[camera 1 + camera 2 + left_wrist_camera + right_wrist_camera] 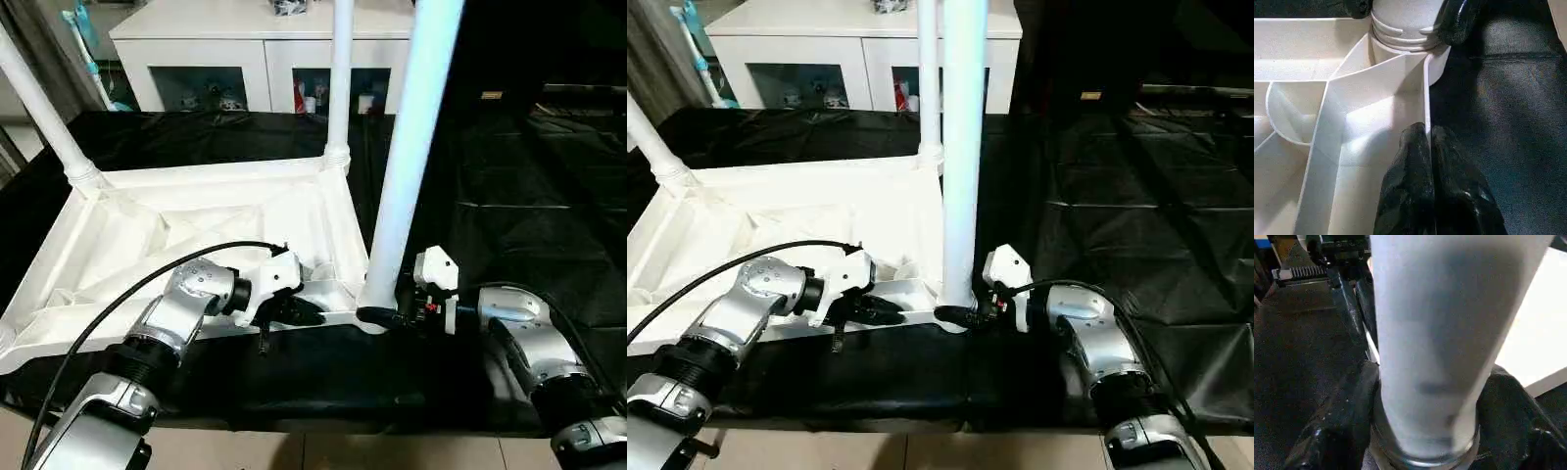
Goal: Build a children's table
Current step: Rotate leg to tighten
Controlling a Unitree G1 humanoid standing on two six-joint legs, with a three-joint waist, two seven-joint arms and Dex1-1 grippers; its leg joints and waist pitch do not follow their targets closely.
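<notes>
A black sheet covers the bench (509, 196), which fills most of the head views; along the top of the frame stands a white cabinet (235, 49) with glass doors, and a strip of pale floor shows at the bottom edge. The table top (196, 235) lies upside down across the left half of the frame, its ribbed underside facing up. Three legs stand up from its corner sockets: one leaning at the upper left (39, 108), one at the top centre (339, 78), and the nearest leg (411, 147), just right of centre, rising out of the frame. At the lower centre the left gripper (294, 311) rests on the near rim of the top, just left of the nearest leg's socket; its fingers (1420, 186) are pressed together with the thin rim wall pinched between them. At the lower right the right gripper (384, 315) sits at the flared foot of the nearest leg, one finger on each side of the tube, clasping it where it enters the socket.
</notes>
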